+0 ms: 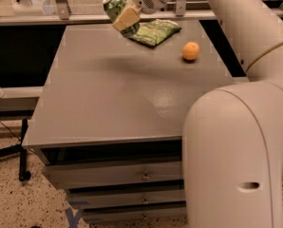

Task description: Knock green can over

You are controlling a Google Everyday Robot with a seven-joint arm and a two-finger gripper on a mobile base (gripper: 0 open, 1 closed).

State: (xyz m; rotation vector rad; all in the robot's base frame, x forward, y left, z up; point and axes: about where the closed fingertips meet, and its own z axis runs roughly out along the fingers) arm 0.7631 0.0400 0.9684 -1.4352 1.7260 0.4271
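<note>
The green can (114, 4) has mottled green and white print and a silver top. It hangs tilted in the air over the far edge of the grey table (117, 99), top leaning left. My gripper (125, 18) is shut on it from the right, with a cream finger pad (126, 17) across its lower side. The arm comes in from the upper right.
A flat green snack bag (155, 31) lies at the far edge, just right of the gripper. An orange (191, 51) sits at the far right. My white arm body (236, 156) fills the lower right. Drawers (132, 175) are under the tabletop.
</note>
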